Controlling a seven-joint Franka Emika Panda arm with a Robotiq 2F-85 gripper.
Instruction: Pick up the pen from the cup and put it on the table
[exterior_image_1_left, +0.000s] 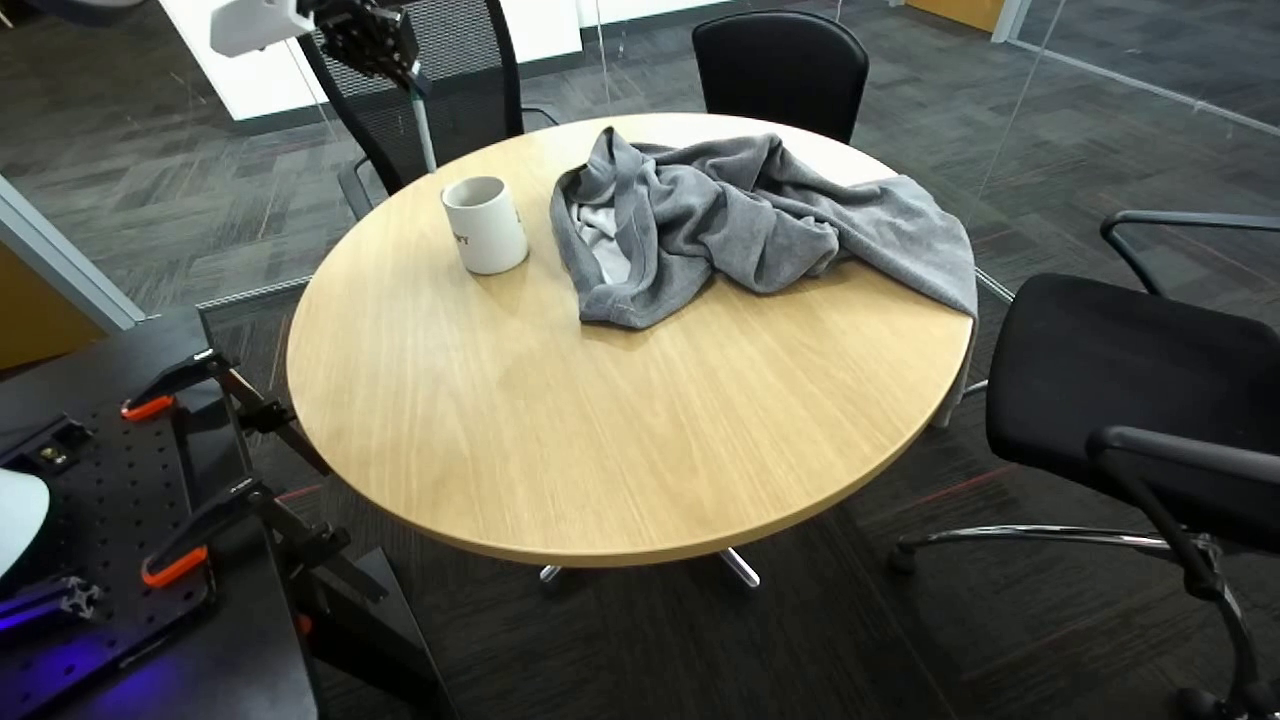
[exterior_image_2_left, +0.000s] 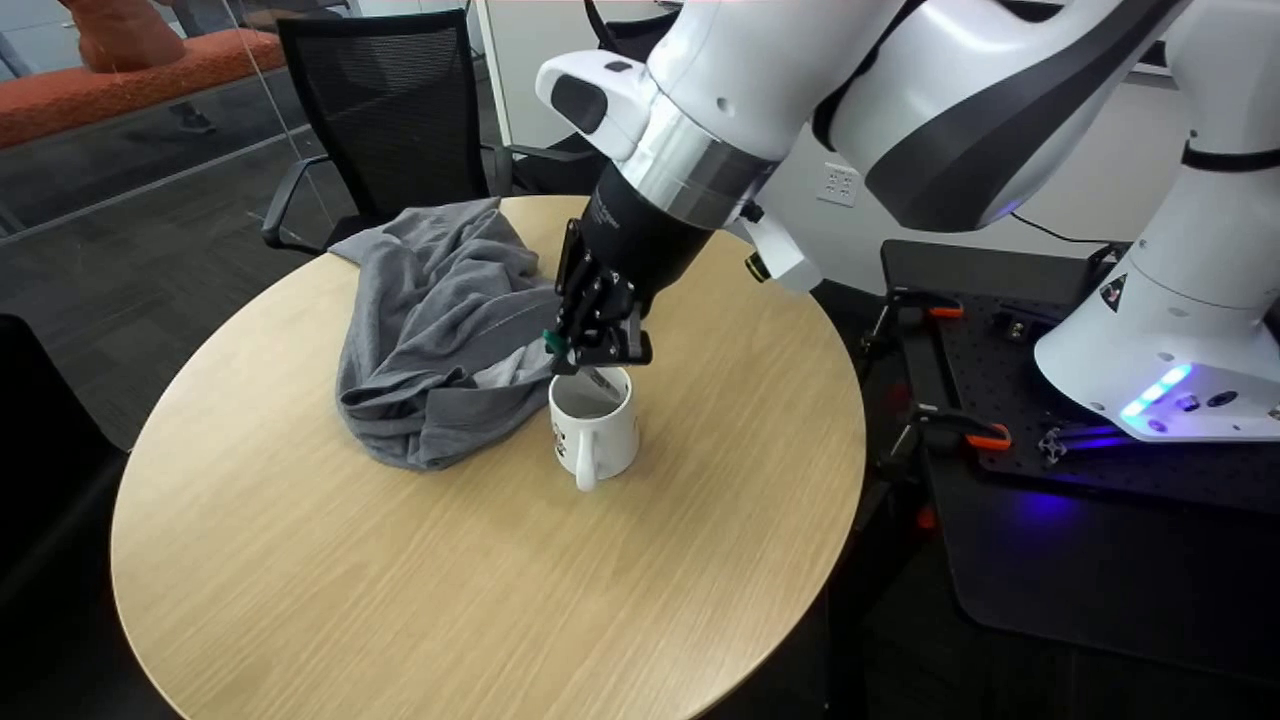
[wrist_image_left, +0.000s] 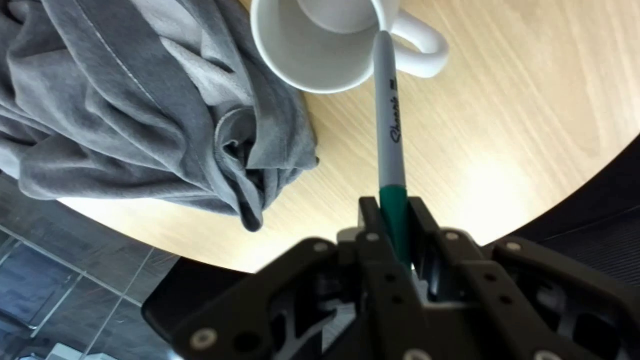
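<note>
Going across the wrist view, a crumpled grey fabric garment (wrist_image_left: 125, 100) fills the upper left of the frame, with no part in the task; near the top middle stands the white ceramic mug (wrist_image_left: 320, 52), handle toward the right, and no pen shows resting in the part of its inside that is visible; right of centre runs the slim grey-and-green marker (wrist_image_left: 390, 115), the task's pen, its far grey tip overlapping the mug's rim in that picture; at lower centre the black two-fingered claw (wrist_image_left: 394, 217) is drawn in to the marker's thickness and has hold of it by the green end; at the right spreads the pale round wooden tabletop (wrist_image_left: 500, 85); in an exterior view the marker (exterior_image_1_left: 424, 130) hangs in the upper left of the frame, apart from the mug to its right, and in an exterior view its grey part (exterior_image_2_left: 603, 383) lines up with the mug's mouth, which I take for mere overlap; so, as I judge it, the grasp and the lift out of the mug are done, perhaps half the task or a little more; what is left is to carry the marker aside, lower it to the tabletop, lay it flat, release it and draw the claw away.
</note>
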